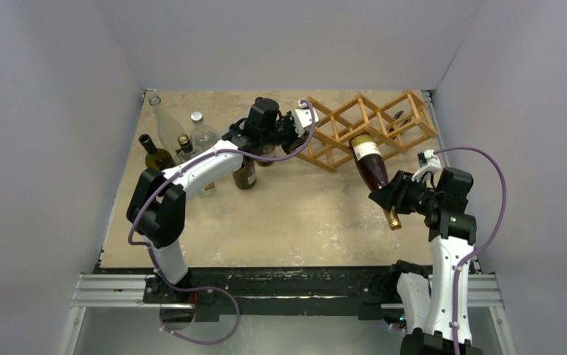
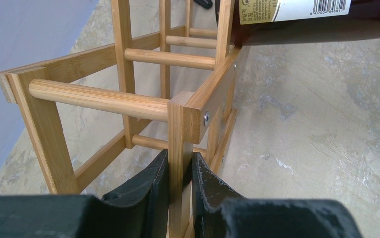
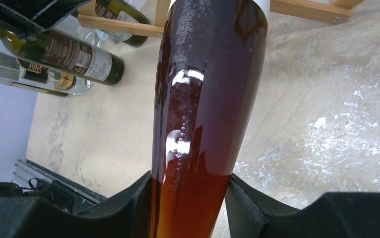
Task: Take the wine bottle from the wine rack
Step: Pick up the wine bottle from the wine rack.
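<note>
The wine rack (image 1: 340,124), a lattice of light wooden rods, stands at the back of the table. My left gripper (image 1: 304,123) is shut on an upright post at its left end; in the left wrist view the black fingers (image 2: 156,181) press both sides of the wine rack (image 2: 180,129). The wine bottle (image 1: 370,164), dark with a white label and a gold cap, slants out of a middle cell, base end at the rack's front, neck toward the near right. My right gripper (image 1: 386,197) is shut on its tapering shoulder; the wine bottle (image 3: 208,99) fills that gripper (image 3: 188,181).
Several other bottles (image 1: 180,144) stand at the back left beside the left arm, and they show again as bottles (image 3: 64,54) in the right wrist view. Grey walls close in the back and both sides. A metal rail (image 1: 266,288) runs along the near edge.
</note>
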Available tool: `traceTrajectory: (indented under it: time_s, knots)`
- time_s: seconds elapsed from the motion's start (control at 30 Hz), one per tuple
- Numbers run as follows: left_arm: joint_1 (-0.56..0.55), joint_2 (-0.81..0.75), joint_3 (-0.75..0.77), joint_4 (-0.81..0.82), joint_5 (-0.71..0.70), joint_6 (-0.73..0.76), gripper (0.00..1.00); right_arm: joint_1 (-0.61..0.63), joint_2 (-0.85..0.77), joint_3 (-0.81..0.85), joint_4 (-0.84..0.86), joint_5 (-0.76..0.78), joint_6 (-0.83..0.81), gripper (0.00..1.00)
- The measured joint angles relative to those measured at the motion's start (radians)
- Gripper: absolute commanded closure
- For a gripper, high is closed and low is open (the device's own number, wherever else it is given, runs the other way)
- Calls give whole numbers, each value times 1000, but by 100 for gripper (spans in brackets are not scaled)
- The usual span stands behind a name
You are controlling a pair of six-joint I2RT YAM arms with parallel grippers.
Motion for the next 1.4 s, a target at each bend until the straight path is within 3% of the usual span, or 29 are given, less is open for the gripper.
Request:
traceTrajectory:
  time_s: [1.03, 1.4]
  knots:
    - [0, -1, -10, 23, -20, -34, 100, 0, -42, 33, -88, -1, 32, 100]
    - [0, -2, -10, 22, -28, -45, 80, 0, -57, 31, -103, -14, 53, 100]
